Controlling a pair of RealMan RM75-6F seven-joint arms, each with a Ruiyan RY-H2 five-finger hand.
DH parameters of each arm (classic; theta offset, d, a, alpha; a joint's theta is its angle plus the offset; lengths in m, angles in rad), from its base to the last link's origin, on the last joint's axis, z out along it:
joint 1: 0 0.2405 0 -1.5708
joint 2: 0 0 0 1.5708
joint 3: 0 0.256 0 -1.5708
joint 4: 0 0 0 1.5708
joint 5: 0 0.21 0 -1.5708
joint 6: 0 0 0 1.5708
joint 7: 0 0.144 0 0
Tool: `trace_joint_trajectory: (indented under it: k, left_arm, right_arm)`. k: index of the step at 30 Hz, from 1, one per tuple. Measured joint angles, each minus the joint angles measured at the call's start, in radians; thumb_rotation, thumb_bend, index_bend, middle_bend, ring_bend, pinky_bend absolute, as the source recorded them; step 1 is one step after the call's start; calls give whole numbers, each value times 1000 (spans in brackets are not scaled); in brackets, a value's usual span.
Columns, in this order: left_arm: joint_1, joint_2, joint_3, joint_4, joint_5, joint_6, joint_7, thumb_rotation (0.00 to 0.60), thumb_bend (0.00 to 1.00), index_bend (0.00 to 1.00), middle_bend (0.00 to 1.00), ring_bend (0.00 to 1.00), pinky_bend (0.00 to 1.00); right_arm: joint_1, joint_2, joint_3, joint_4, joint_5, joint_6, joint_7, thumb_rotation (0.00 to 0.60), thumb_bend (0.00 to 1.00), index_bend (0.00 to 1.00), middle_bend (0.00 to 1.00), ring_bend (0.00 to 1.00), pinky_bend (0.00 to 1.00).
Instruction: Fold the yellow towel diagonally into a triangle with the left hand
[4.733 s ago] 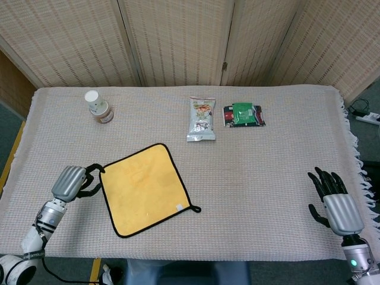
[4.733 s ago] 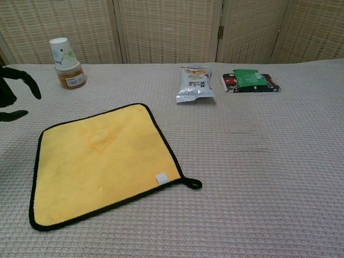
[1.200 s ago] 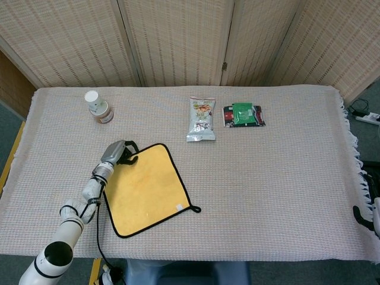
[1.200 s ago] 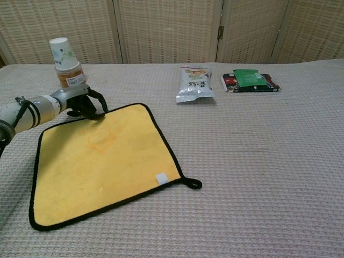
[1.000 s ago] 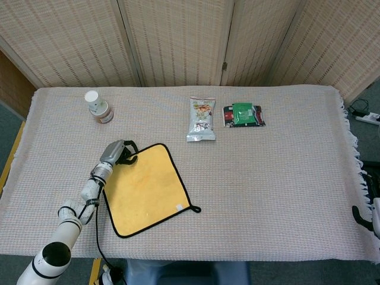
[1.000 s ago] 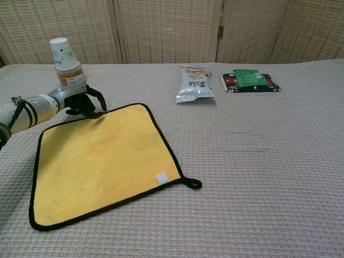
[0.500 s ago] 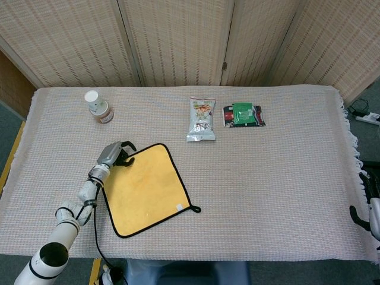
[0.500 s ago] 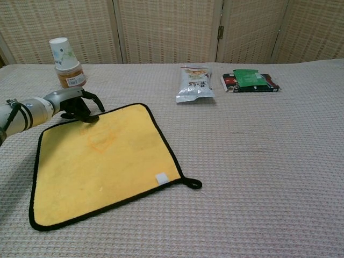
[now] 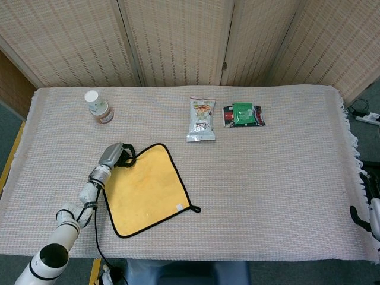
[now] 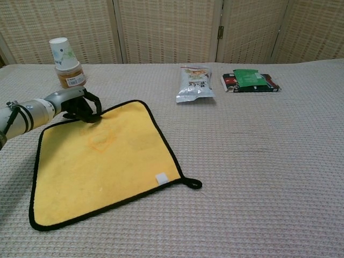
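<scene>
The towel [image 9: 145,189] [image 10: 102,161], yellow with a black border, is laid flat and unfolded on the near left part of the table [image 9: 267,178] [image 10: 258,161], turned so that its edges run oblique to the table's sides. A small white tag [image 9: 179,206] [image 10: 160,178] is seen near its right corner, and a black hanging loop [image 9: 194,209] [image 10: 192,184] projects from that corner onto the tablecloth. A faint embossed mark [image 10: 100,139] is visible in the far half of the towel in the chest view.

The left hand [image 9: 116,155] [image 10: 75,106] is placed at the towel's far edge, toward the far left corner. Its dark fingers [image 10: 88,112] are curled down over the black border and appear to pinch it; the edge beside the hand looks slightly raised in the chest view. Whether the cloth is fully held cannot be confirmed at this scale.

Of the right hand [image 9: 363,215], only a dark part is seen at the right margin of the head view, at the table's fringed edge; its state cannot be told.

Beyond the left hand, a jar capped by an inverted paper cup [image 9: 98,107] [image 10: 66,62] is stood near the far left of the table. A silver snack packet [image 9: 201,119] [image 10: 195,83] is laid at the far centre, well apart from the towel. Just to its right a green packet [image 9: 243,114] [image 10: 249,80] is laid on a darker one. Woven screen panels [image 9: 178,41] [image 10: 166,27] are set behind the table.
</scene>
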State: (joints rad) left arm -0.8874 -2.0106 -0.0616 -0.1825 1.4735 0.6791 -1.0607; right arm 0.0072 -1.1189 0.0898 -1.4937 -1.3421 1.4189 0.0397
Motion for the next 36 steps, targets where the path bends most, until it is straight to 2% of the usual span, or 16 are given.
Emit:
trace_joint_trajectory:
  k: [5, 11, 17, 27, 31, 36]
  left_arm:
    - [21, 11, 2, -21, 3, 58, 10, 600, 455, 661, 1000, 1000, 1000]
    - [82, 47, 9, -92, 14, 214, 41, 600, 457, 659, 1000, 1000, 1000]
    - [165, 124, 22, -268, 30, 392, 113, 600, 457, 660, 1000, 1000, 1000]
    - [330, 300, 71, -683, 68, 602, 357, 600, 457, 672, 1000, 1000, 1000]
    - [397, 356, 97, -782, 81, 660, 457, 600, 458, 670, 1000, 1000, 1000]
    - [457, 393, 125, -816, 91, 691, 486, 600, 457, 670, 1000, 1000, 1000]
  right_arm:
    - [-2, 2, -7, -7, -20, 7, 1, 600, 463, 0, 0, 0, 0]
    - [-6, 6, -17, -17, -56, 28, 5, 600, 463, 0, 0, 0, 0]
    - [-12, 8, -33, -32, -109, 62, 5, 600, 464, 0, 0, 0, 0]
    - [-24, 8, -61, -51, -191, 114, -2, 600, 464, 0, 0, 0, 0]
    - [-27, 8, -69, -55, -217, 130, -5, 600, 464, 0, 0, 0, 0]
    - [-30, 5, -76, -59, -233, 141, -12, 600, 464, 0, 0, 0, 0]
